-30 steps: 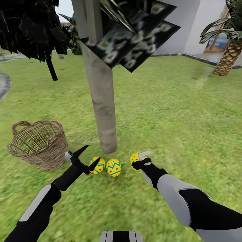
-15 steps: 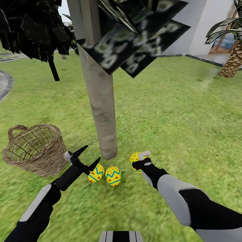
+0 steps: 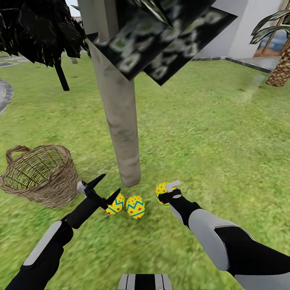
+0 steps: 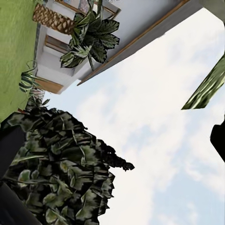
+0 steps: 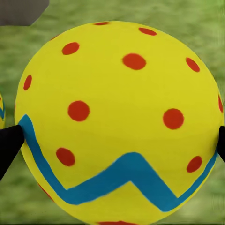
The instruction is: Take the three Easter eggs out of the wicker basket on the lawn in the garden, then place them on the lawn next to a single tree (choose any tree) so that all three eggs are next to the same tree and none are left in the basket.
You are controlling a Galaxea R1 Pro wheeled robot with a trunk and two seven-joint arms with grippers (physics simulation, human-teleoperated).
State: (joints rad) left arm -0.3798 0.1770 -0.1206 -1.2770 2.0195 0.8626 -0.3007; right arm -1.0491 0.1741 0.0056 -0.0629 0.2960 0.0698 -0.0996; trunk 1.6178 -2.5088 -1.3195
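Open lawn (image 3: 225,133) lies right of the tree (image 3: 121,133). Right end effector (image 3: 166,194) is clamped on one egg (image 3: 162,190); left end effector (image 3: 104,187) is spread wide, holding nothing.

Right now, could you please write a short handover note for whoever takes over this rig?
Left pincer: open, empty, beside the two grounded eggs.
Right pincer: shut on the third egg, low over the lawn.
Two eggs lie on the grass at the foot of the tree.
Wicker basket: apparently empty, standing on the lawn.
Still to do: release the third egg beside the trunk.
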